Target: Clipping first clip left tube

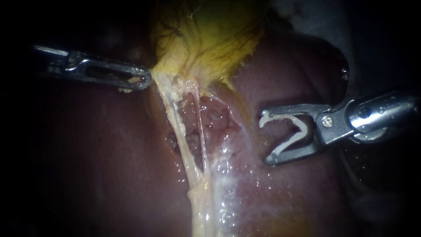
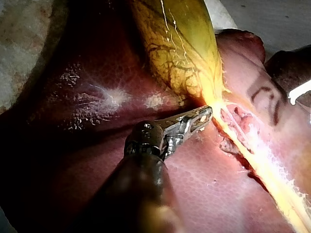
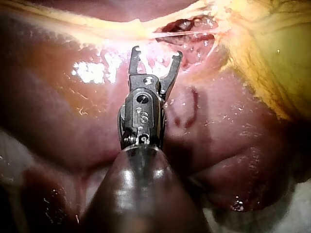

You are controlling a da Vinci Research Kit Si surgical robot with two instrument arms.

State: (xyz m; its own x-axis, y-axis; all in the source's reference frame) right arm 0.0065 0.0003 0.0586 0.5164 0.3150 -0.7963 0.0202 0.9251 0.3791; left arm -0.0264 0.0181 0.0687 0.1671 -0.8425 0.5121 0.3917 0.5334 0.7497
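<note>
Over at 9 o'clock in the endoscope view, my left instrument [image 1: 147,81] is clamping its jaws on the 7 o'clock edge of the yellow gallbladder [image 1: 210,39], right where it's narrowing. The left tube [image 1: 177,127] is running from there down toward 6 o'clock across the liver [image 1: 87,153], with a thinner right tube [image 1: 201,127] just beside it. My right instrument [image 1: 265,139] is sitting at 3 o'clock, well apart from both tubes, jaws spread wide and gripping a white clip [image 1: 291,131] between them.

Left wrist view: the left instrument [image 2: 206,115] is pinching the gallbladder [image 2: 180,43] neck, with liver [image 2: 87,97] lying under the shaft.

Right wrist view: the right instrument [image 3: 157,52] is hovering jaws-apart over the liver [image 3: 218,136], with pale strands [image 3: 184,33] stretching just ahead of it. The thicker one is the left tube here.
</note>
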